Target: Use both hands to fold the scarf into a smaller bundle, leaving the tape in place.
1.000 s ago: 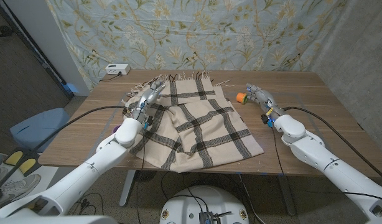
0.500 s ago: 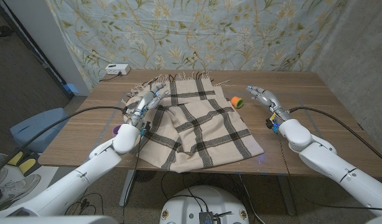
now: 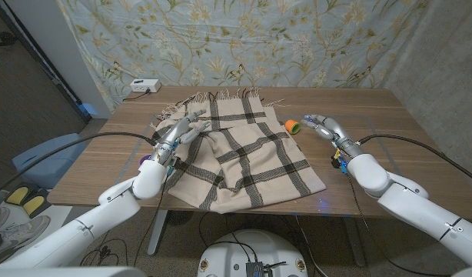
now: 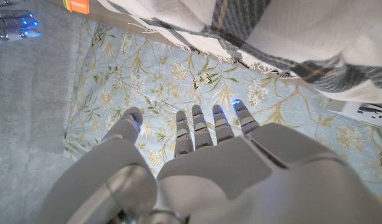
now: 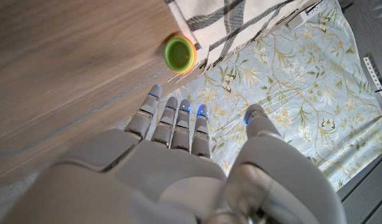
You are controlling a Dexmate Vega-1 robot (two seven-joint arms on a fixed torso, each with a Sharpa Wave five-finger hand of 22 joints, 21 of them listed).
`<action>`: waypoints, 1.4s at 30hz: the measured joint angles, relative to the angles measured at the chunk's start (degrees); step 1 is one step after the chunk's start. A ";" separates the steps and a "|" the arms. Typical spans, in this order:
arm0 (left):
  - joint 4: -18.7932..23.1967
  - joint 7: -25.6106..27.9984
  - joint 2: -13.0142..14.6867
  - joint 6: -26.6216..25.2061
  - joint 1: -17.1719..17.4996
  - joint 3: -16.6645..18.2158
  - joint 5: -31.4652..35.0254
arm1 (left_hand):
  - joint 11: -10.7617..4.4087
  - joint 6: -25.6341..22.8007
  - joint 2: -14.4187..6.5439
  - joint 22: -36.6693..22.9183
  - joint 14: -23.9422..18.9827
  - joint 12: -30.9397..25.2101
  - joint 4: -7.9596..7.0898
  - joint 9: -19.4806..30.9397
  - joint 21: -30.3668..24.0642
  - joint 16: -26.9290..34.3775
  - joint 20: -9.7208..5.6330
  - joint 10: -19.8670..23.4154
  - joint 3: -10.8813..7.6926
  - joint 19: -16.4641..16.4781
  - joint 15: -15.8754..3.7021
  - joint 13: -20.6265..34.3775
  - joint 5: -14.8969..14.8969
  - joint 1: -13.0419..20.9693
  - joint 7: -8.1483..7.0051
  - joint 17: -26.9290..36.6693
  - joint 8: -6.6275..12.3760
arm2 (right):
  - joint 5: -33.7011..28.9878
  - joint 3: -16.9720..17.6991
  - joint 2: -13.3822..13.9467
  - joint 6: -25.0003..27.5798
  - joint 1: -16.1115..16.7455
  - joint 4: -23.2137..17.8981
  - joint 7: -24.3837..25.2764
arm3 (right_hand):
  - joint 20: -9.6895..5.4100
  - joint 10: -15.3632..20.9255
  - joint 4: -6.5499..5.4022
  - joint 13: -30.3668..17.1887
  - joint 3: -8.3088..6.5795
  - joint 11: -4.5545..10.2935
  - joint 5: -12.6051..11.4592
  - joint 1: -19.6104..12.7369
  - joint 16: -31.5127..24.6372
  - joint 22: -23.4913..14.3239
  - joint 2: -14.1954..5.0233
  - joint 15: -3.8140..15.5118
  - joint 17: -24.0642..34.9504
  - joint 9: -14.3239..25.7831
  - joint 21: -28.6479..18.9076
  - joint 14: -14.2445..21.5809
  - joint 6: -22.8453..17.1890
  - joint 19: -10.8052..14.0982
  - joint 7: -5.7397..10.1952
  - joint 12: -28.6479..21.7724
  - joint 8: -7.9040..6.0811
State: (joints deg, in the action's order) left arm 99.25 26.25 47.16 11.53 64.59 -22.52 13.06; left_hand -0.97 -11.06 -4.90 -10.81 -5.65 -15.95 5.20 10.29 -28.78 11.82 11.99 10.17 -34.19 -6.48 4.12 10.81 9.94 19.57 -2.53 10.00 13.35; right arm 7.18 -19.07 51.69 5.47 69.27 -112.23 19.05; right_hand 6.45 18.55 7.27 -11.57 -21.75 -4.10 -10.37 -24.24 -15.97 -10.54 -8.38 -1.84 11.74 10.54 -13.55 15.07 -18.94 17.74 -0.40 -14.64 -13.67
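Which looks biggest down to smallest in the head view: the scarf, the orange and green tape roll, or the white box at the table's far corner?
1. Scarf
2. White box
3. Tape roll, which looks about half the box's size.

The scarf (image 3: 240, 150) lies mid-table (image 3: 374, 154); the tape (image 3: 293, 125) sits just right of it, a white box (image 3: 144, 85) behind-left.

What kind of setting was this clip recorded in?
Probably an improvised indoor recording room, not a home: a floral fabric backdrop hangs behind the wooden table, and a white power strip sits at its far corner.
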 measured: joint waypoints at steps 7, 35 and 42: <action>2.53 0.44 2.23 -1.21 2.56 1.03 2.72 | 0.16 -0.65 0.00 0.00 -0.02 0.00 0.48 0.00 0.40 0.00 0.00 0.48 0.22 0.00 -0.02 0.20 0.00 -0.01 -0.03 0.00 -0.01 | -2.70 0.48 2.29 4.91 2.61 -4.80 0.73 | 0.00 0.00 0.00 -0.04 0.00 0.00 0.00 -0.22 -0.34 0.00 -0.22 -0.10 0.15 0.00 0.00 0.09 -0.62 0.00 0.00 0.00 0.00; 11.98 -0.40 9.87 -7.13 13.97 6.30 9.25 | -1.41 -5.84 0.90 0.01 -2.96 -0.14 2.98 0.26 1.51 0.27 0.21 5.05 1.56 0.23 -1.77 0.26 -0.25 2.09 -0.52 -0.01 -0.03 | -13.29 -1.16 8.88 20.61 10.74 -18.18 2.45 | -0.51 1.43 0.63 -0.03 -0.64 0.61 0.00 -1.27 -0.44 0.01 -0.38 0.51 0.41 -0.02 -0.21 0.70 -1.95 0.91 0.10 0.00 0.00; 14.13 -0.92 11.62 -9.42 17.55 8.33 9.89 | -1.41 -5.84 1.19 0.01 -2.84 0.23 3.19 0.26 1.51 0.14 0.21 5.05 1.78 0.23 -1.65 0.25 -0.25 2.39 -0.52 0.07 -0.03 | -15.96 -2.68 10.12 24.77 11.71 -20.54 2.11 | -0.51 1.42 0.63 -0.02 -0.64 0.61 0.00 -1.27 -0.44 0.01 -0.38 0.54 0.41 -0.02 -0.21 0.66 -2.20 0.91 0.35 0.00 0.00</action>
State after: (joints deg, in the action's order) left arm 113.39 25.33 58.78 2.10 82.14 -14.19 22.96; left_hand -2.38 -16.89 -3.71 -10.80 -8.49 -15.73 8.39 10.55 -27.28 11.96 12.20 15.22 -32.41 -6.25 2.47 11.07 9.69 21.96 -3.05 10.08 13.32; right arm -8.78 -21.75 61.81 30.24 80.98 -132.77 21.16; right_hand 5.94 19.97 7.90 -11.59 -22.39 -3.48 -10.37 -25.51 -16.41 -10.54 -8.76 -1.30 12.14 10.53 -13.76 15.73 -21.14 18.65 -0.05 -14.64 -13.67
